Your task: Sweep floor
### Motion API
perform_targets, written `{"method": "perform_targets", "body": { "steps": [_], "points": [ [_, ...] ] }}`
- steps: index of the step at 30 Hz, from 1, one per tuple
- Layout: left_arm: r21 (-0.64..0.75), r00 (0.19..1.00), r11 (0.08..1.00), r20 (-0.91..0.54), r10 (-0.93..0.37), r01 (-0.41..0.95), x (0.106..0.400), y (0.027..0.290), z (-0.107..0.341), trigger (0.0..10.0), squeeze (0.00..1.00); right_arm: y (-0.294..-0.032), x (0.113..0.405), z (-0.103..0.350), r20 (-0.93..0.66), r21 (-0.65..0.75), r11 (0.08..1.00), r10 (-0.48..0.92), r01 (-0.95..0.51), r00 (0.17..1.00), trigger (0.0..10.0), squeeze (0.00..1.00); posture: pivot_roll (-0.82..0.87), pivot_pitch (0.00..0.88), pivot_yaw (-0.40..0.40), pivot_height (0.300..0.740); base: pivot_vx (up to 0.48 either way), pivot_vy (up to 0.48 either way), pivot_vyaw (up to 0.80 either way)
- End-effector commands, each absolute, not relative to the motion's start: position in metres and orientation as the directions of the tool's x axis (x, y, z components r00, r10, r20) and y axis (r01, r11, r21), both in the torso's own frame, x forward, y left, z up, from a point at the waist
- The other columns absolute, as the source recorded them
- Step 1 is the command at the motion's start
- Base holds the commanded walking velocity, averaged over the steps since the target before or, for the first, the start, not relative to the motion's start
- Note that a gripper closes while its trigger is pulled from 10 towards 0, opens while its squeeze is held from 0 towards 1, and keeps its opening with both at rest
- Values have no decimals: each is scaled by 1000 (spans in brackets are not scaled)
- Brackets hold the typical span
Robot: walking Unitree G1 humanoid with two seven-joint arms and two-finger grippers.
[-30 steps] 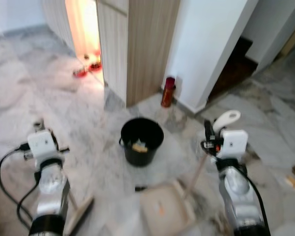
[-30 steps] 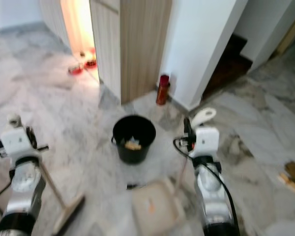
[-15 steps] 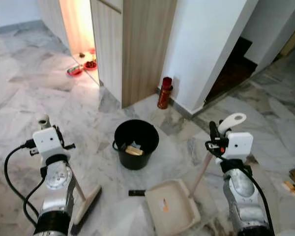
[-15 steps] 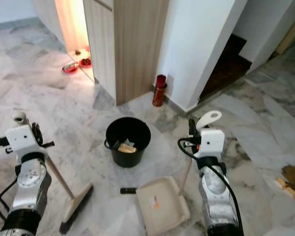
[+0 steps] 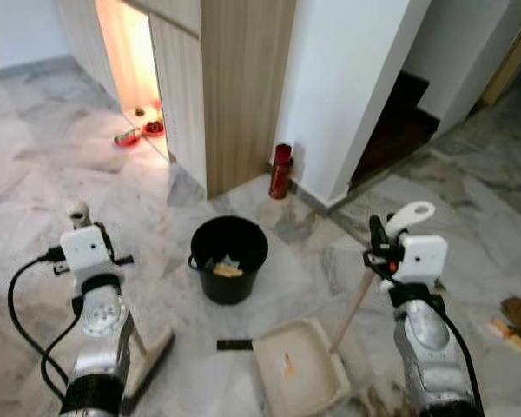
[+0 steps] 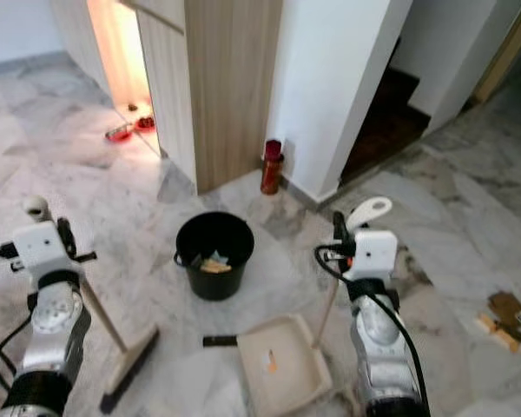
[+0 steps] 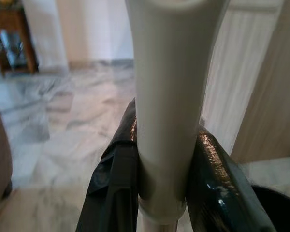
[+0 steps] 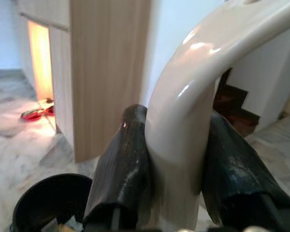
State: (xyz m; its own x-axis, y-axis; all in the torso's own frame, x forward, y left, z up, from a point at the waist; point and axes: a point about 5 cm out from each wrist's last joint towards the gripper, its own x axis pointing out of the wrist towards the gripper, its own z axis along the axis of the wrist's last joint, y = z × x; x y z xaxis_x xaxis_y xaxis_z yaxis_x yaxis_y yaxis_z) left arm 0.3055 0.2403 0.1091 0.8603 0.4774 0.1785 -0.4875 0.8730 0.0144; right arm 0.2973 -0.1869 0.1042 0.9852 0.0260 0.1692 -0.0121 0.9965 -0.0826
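Only the view shifted; no writing on dustpan (image 5: pixel 297 375).

view steadier, bucket (image 5: pixel 229 258) nearer robot's left

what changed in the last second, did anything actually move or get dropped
Mostly the camera shifted, so the whole scene slid in view. Nothing was let go: the left gripper stays shut on the broom, the right gripper stays shut on the dustpan handle. The dustpan, with an orange scrap in it, stays on the floor in front of the bucket, and the small black piece still lies beside it.
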Motion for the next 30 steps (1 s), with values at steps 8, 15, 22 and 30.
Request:
{"method": "perform_targets", "body": {
  "steps": [8, 15, 22, 30],
  "points": [
    [14, 855, 871, 196, 479, -491, 307, 242, 113, 10000, 0, -189, 299, 112, 204, -84, 996, 20, -3, 979, 10000, 0, -17, 69, -104, 740, 0, 0, 0],
    [17, 856, 871, 194, 479, -491, 307, 242, 113, 10000, 0, -189, 299, 112, 203, -81, 997, 18, -2, 979, 10000, 0, -20, 66, -105, 740, 153, 0, 0],
    [16, 857, 872, 193, 477, -489, 307, 242, 113, 10000, 0, -189, 299, 112, 204, -79, 997, 15, 1, 979, 10000, 0, -22, 59, -104, 740, 316, 0, 0],
    [13, 860, 875, 195, 472, -483, 308, 241, 113, 9961, 0, -190, 301, 112, 204, -78, 997, 2, 15, 979, 10000, 0, -20, 53, -102, 740, 324, 0, 0]
  ]
}}
